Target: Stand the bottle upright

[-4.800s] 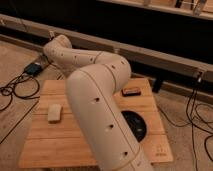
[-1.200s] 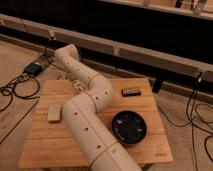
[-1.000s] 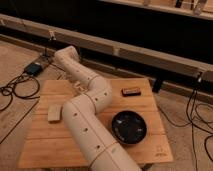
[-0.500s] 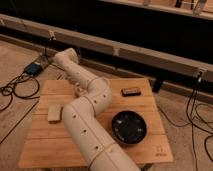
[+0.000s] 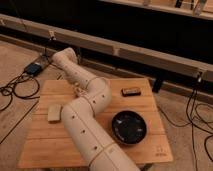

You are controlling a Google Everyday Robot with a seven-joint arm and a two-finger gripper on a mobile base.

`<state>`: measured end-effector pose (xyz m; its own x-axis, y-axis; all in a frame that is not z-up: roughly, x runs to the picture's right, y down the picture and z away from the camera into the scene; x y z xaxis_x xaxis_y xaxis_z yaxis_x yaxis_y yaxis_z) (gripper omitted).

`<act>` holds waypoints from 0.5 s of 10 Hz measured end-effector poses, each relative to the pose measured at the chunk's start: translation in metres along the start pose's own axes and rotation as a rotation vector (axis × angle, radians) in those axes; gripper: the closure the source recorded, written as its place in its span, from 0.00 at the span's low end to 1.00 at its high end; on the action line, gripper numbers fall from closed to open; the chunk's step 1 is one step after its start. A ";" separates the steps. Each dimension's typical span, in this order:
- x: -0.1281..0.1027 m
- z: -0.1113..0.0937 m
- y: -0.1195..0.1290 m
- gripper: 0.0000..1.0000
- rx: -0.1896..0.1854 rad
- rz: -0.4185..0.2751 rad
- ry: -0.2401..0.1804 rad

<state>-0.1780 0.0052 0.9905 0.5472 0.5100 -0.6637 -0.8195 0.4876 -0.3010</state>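
Bottle, direction and long axis: cannot tell; no slim white bottle is showing clearly, and the arm is covering the middle of the table where it may be lying.
Bottle, place: a small pale shape is peeking out at the left edge of the arm, in the upper-left part of the table; whether this is the bottle or part of the gripper cannot be told.
Bottle, look: neck, cap and dark print are not showing.
Gripper (image 5: 77, 91): it is sitting low over the table, left of centre in the frame, tucked just beside the arm's thick link and mostly hidden by it.
Gripper, open or closed: cannot tell.
Arm (image 5: 85, 125): the white arm is rising from the bottom centre, bending at an elbow in mid-frame, running to the upper left, then folding back down toward the table.
Table (image 5: 145, 145): a light wooden top is filling the lower half of the frame.
Pale block (image 5: 54, 113): it is lying flat near the table's left edge, just beside the arm.
Black dish (image 5: 129, 127): a round one is resting right of the arm, toward the lower right.
Dark small box (image 5: 131, 91): it is lying near the table's far edge, above the dish and apart from it.
Writing: a small dark mark (image 5: 160, 150) is showing at the table's lower-right corner, too small to read.
Floor: cables (image 5: 12, 92) are trailing at the left.
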 end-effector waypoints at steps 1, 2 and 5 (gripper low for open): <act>0.000 -0.003 0.002 1.00 0.002 -0.004 0.000; -0.002 -0.009 0.006 1.00 0.004 -0.010 -0.003; -0.006 -0.023 0.011 1.00 0.016 -0.025 -0.017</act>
<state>-0.1938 -0.0087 0.9752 0.5707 0.5093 -0.6441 -0.8027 0.5114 -0.3068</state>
